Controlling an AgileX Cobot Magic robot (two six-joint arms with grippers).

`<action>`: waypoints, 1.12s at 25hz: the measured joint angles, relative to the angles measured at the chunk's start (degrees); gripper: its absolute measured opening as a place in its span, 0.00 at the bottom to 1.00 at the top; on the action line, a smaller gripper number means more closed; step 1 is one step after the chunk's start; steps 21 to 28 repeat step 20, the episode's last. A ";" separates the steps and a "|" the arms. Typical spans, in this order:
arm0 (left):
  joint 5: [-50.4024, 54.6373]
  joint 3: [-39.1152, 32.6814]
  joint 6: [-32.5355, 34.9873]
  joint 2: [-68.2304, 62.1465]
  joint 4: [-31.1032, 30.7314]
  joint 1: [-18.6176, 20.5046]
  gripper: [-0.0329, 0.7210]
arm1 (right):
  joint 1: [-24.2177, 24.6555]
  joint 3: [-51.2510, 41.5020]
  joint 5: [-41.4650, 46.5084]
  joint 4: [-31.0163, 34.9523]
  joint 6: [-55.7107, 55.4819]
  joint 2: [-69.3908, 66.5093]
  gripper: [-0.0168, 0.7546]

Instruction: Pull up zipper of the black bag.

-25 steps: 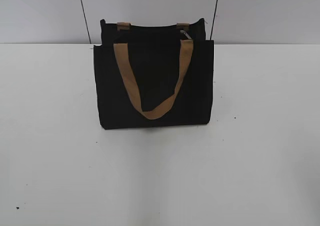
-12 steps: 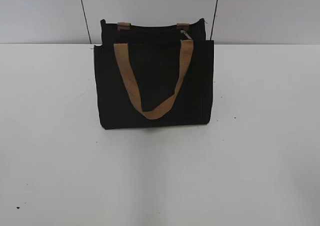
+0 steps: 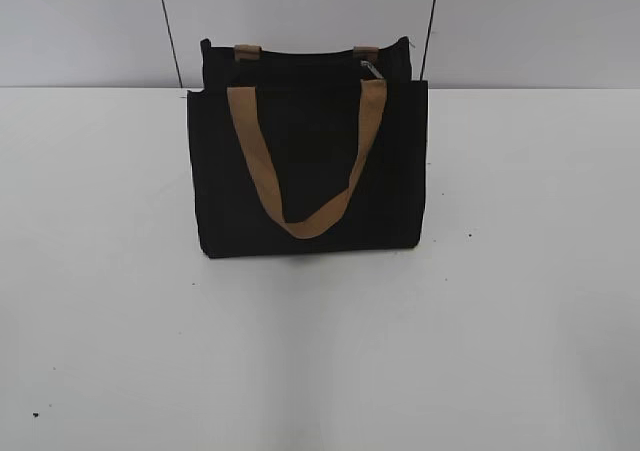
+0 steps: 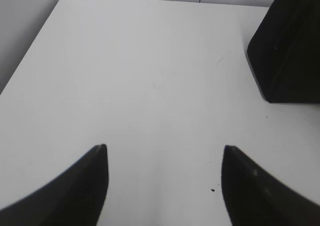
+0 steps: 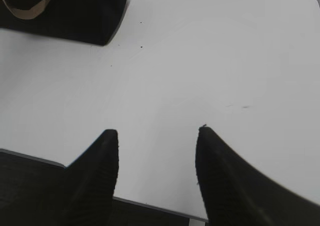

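Note:
The black bag stands upright at the far middle of the white table, with a tan handle hanging down its front. A small silver pull tab of the zipper shows at the top right of the bag. Neither gripper shows in the exterior view. My left gripper is open and empty above bare table; the bag's corner is at the upper right of its view. My right gripper is open and empty near the table's front edge; the bag is at the upper left of its view.
The white table spreads wide around the bag. A grey panelled wall stands right behind the bag. The table's front edge lies under the right gripper. Small dark specks dot the table.

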State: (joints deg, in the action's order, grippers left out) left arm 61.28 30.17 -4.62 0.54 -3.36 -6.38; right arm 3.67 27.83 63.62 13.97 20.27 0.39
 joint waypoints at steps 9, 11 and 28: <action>-0.07 0.00 0.00 0.00 0.16 3.96 0.76 | -0.12 -0.02 0.00 0.66 0.00 0.00 0.52; -0.06 0.00 0.00 0.00 0.24 4.75 0.76 | -0.12 -0.02 0.00 0.66 0.00 0.00 0.52; -0.06 0.00 0.00 0.00 0.31 4.80 0.72 | -0.12 -0.02 0.00 0.70 -0.05 0.00 0.52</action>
